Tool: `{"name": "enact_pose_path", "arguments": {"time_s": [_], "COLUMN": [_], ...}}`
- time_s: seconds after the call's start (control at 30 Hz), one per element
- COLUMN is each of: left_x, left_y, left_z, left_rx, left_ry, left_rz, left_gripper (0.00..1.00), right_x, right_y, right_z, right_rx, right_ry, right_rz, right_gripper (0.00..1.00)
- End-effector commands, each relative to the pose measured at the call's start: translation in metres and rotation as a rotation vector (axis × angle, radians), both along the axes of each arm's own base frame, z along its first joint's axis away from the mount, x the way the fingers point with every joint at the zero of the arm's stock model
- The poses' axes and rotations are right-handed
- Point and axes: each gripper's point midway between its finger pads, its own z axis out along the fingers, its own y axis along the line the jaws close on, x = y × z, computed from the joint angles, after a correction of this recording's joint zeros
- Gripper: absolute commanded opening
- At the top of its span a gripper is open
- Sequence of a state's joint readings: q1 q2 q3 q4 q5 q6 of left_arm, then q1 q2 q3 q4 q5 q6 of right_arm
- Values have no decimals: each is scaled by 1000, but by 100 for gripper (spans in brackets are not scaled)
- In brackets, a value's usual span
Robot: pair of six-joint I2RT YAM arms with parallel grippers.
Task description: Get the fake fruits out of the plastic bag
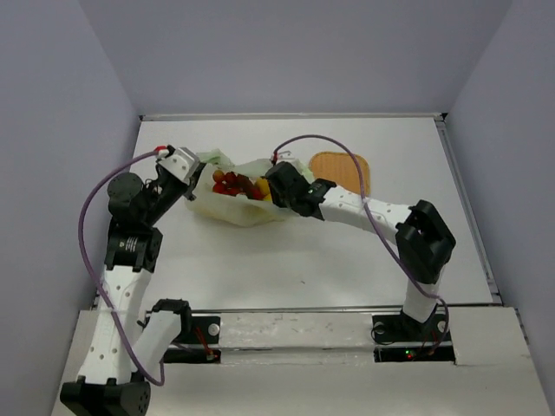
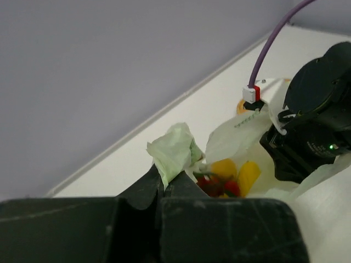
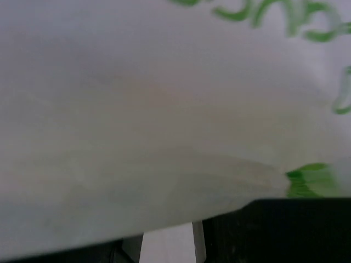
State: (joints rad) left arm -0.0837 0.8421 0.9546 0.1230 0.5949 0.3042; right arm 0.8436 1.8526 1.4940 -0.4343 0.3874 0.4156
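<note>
The plastic bag lies at the middle back of the table with its mouth facing up. The fake fruits show inside it: red balls and yellow pieces. My left gripper is at the bag's left rim, shut on a bunched pale green fold of the bag. My right gripper is at the bag's right rim. In the right wrist view the bag fills the frame and hides the fingertips. Only the dark finger bases show, with a narrow gap between them.
A light-brown wooden board lies behind the right forearm. Purple cables loop over both arms. Grey walls enclose the table on three sides, the back wall close behind the bag.
</note>
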Motion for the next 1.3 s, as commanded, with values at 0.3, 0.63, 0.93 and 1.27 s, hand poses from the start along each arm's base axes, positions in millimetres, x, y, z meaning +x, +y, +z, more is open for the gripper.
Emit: {"name": "enact_pose_path", "arguments": {"time_s": [0.3,0.63,0.93,1.27], "left_x": [-64,-69,-53,-52], "left_y": [40,47,52,57], "left_z": [-117,-132,-121,-132], "left_rx": [224,278,160,167], "left_ry": [244,191,248,273], "left_rz": [144,172,247,268], "left_gripper": [0,0,0,0], "right_x": [-128,-88,-39,-35], "right_y": [5,64,135,155], "right_z": [-6,36,27,-45], "right_rx": [15,108,176,93], "right_ry": [21,-80,-123,-4], "right_rz": [408,396,340,356], "right_gripper": [38,70,89,100]}}
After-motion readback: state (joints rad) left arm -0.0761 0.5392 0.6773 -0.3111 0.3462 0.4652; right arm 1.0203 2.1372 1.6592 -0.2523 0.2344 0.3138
